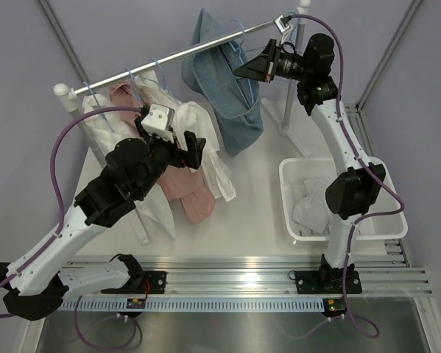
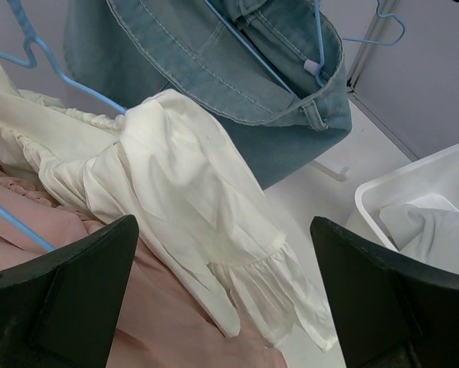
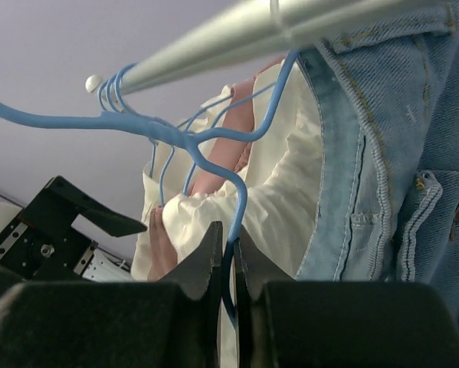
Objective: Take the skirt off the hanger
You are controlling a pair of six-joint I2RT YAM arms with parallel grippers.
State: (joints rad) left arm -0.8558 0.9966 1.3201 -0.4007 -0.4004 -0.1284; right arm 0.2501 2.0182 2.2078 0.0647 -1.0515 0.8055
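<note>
Denim skirt (image 1: 220, 88) hangs from rail (image 1: 176, 56); right gripper (image 3: 227, 234) pinches blue hanger (image 3: 241, 201).

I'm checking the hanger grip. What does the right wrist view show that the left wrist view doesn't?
Only the right wrist view: the right gripper shut on a blue hanger, and the metal rail. Only the left wrist view: the white basket holding cloth. Both: the denim skirt, the cream garment, blue hanger wire.

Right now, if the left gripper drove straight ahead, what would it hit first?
Most likely the white ruffled garment, centred ahead of the open left gripper; the denim skirt hangs beyond it. Depth is unclear.
</note>
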